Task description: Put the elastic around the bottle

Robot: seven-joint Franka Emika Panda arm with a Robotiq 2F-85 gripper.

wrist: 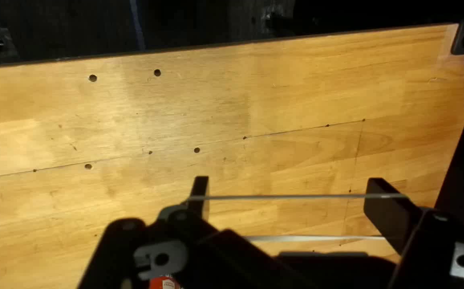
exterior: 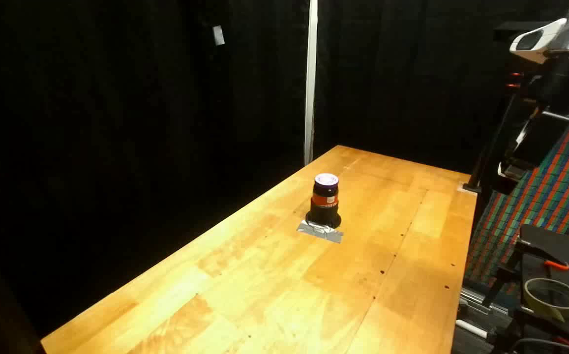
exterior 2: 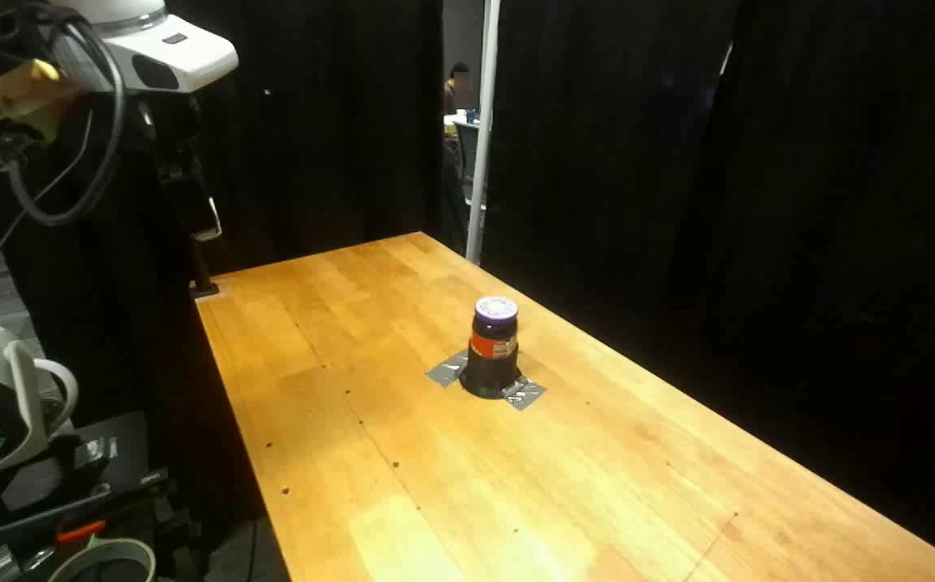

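The upright, dark, orange-red-banded bottle [wrist: 163, 282] lies, in the wrist view, about eight o'clock from the end effector [wrist: 290, 189], spread wide inside the taut, pale elastic loop [wrist: 284, 197].

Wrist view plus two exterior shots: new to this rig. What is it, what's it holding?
A single robot arm, seen at the edge of both exterior views, which are taken from two spots apart from it. The wrist view is shot from the arm's own wrist, looking past the hand at a wooden table. The hand is open, with a thin elastic stretched around its two fingers. On the table an orange-banded dark bottle stands upright, silvery tape at its foot; the elastic isn't around it.
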